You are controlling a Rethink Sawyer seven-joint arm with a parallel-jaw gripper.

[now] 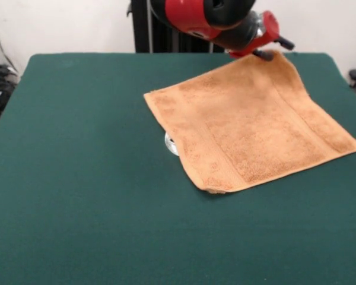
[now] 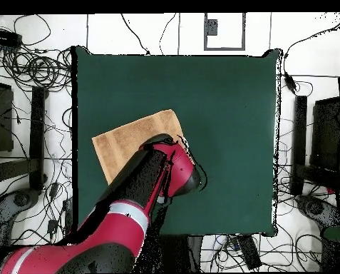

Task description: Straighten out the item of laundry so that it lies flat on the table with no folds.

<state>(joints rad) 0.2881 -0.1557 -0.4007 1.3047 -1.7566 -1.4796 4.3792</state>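
We found the golden-tan terry towel [image 1: 252, 127] spread on the dark green desk [image 1: 77, 178], lying toward three o'clock of the desk's centre in the front view and turned like a diamond, one corner pointing to about seven o'clock and another out toward three. It looked mostly flat, with a woven band running just inside two of its edges; the corner nearest the camera appeared slightly curled or doubled, though we could not tell more than that. A small pale, shiny thing [image 1: 171, 143] peeked out from under the towel's nine o'clock edge; we could not make out what it was. The red and black arm [image 1: 216, 18] came in at twelve o'clock, and its end effector [image 1: 272, 46] sat right at the towel's far corner, seemingly touching the cloth there; we could not tell how far open it was or whether it gripped the towel. In the overhead view the arm [image 2: 140, 196] rose from about seven o'clock and covered much of the towel [image 2: 126, 143], which showed at nine to ten o'clock of the desk's [image 2: 229, 107] centre.
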